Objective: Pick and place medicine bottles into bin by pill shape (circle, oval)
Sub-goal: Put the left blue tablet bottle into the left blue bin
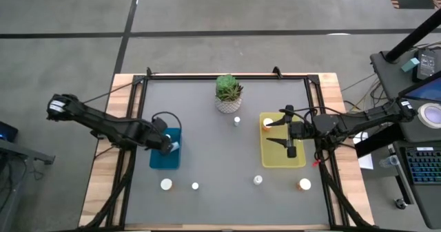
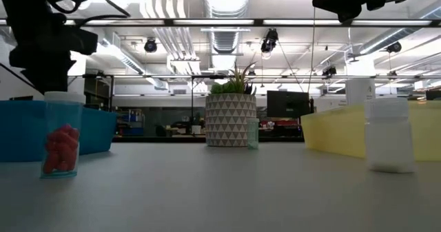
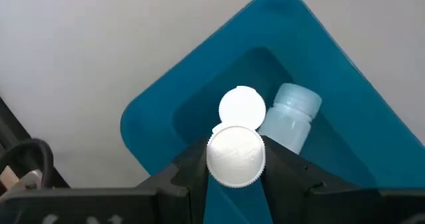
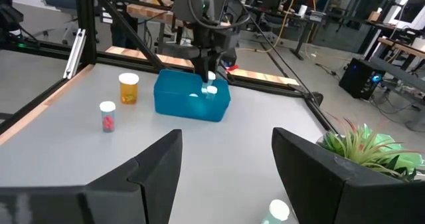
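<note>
My left gripper hangs over the blue bin, shut on a white-capped medicine bottle. Inside that bin, one bottle shows its cap and a clear bottle lies on its side. My right gripper is open and empty, held level above the yellow bin, which holds one bottle. Loose bottles stand on their bases on the grey table: a red-pill one, an amber one, a white one and others. My left gripper pinches the bottle between its two fingers, at the sides of the round white cap or just under it. The fingers come steeply from above, pointing down. The bottle hangs upright, cap toward the camera, over the hollow of the blue bin.
A white patterned pot with a green succulent stands at the table's far middle. A black frame rail runs along the far edge and down both sides. Open grey tabletop lies between the two bins.
</note>
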